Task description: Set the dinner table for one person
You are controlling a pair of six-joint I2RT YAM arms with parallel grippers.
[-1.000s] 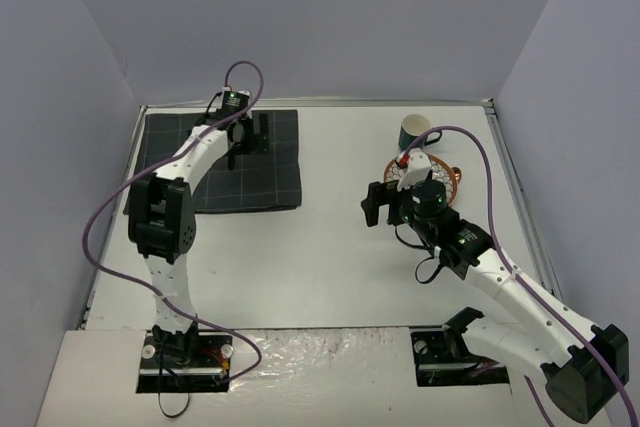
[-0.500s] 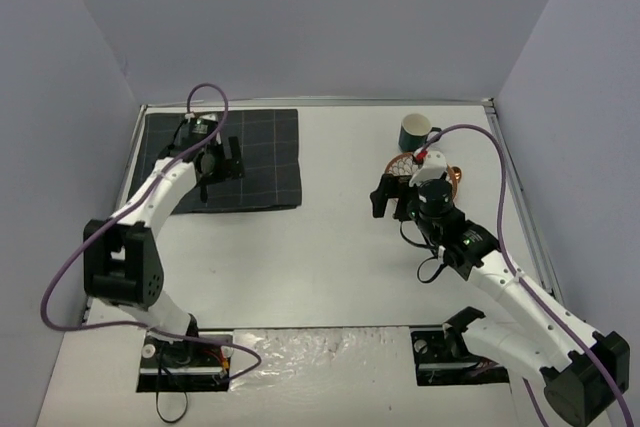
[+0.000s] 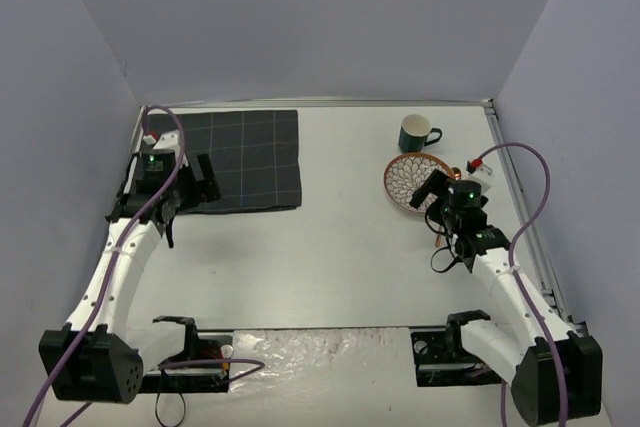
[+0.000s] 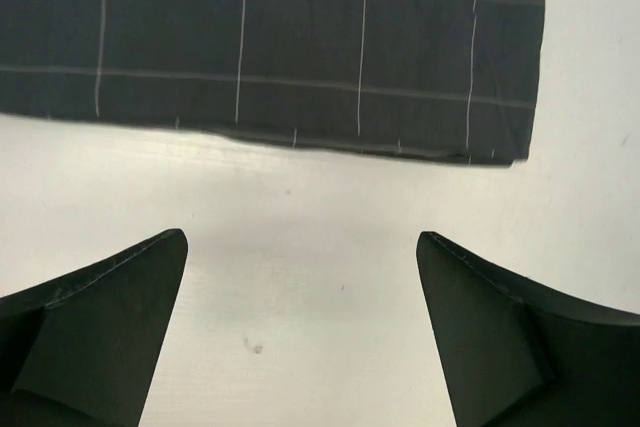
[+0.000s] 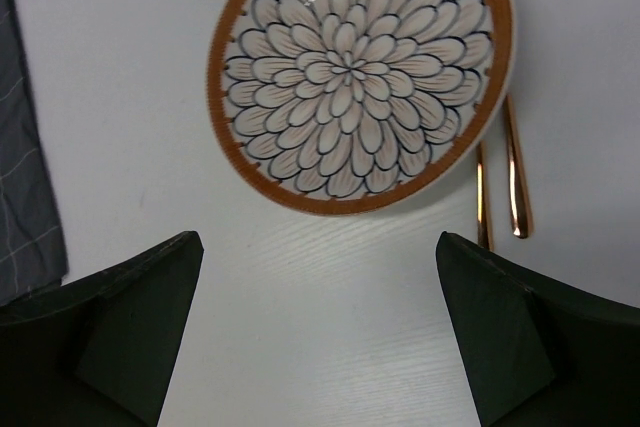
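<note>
**Top external view: both grippers wide open, nothing held**

Top external and wrist views agree on the layout. The dinner table (image 3: 330, 267) is the white top with a thin metal rim that fills the floor of the grey-walled booth, and everything else lies on it. A dark checked mat (image 3: 245, 162) lies flat in the far left corner. On the right side, well apart from the mat, a green mug (image 3: 413, 133) stands upright with its handle to the right. Just nearer than the mug sits a round plate (image 3: 412, 179) with an orange rim and a petal pattern.

In the left wrist view we see the left gripper (image 4: 300, 242) hanging over bare tabletop, short of the mat's near edge. Its two dark fingers (image 4: 110, 317) are spread far apart with nothing between them. The mat's near right corner shows beyond the right finger.

In the right wrist view, the right gripper (image 5: 320, 242) hangs above the table on the near side of the plate. Its fingers (image 5: 500, 327) are likewise spread wide and touch nothing. The plate fills the upper part of that view and is empty. Copper cutlery (image 5: 515, 182) lies along the plate's right side, with two slim handles showing past the rim. We cannot tell which utensils they are, since the rest is hidden or out of the view. A corner of the mat shows at the left border of that view.
</note>
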